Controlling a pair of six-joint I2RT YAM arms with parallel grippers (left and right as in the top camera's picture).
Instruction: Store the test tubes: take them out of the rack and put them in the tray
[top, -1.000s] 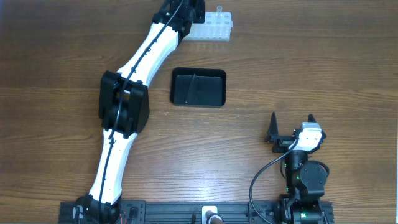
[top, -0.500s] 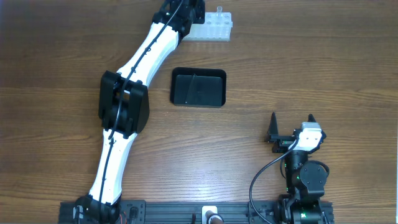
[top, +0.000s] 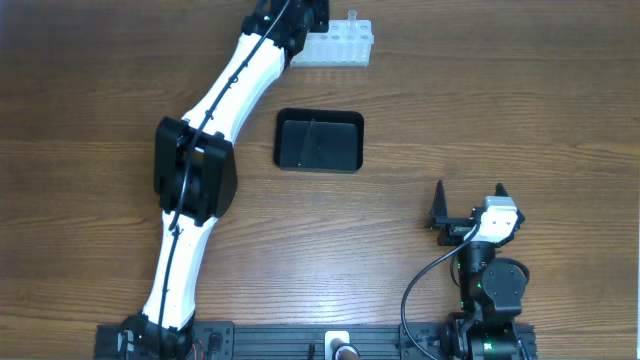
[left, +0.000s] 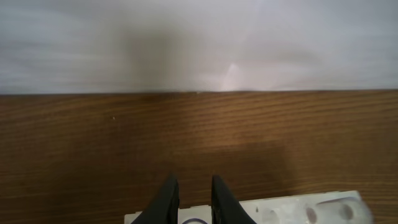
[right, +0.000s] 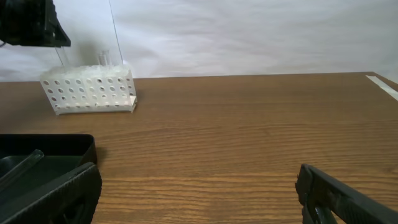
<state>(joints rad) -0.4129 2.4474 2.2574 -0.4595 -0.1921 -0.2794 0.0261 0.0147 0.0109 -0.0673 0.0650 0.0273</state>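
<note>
One test tube (top: 353, 14) stands upright near the right end of the rack (top: 338, 50), at the desk's far edge. Left gripper (left: 191, 200) hangs over the rack's other end, fingers narrow, a test tube held. The other tube lies toward the desk's right edge from it. Right gripper (top: 468, 205), spread wide, sits well apart.

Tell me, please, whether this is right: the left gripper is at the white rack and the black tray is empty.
Not empty: the top view shows one test tube lying in the black tray. The left gripper is at the white rack.
</note>
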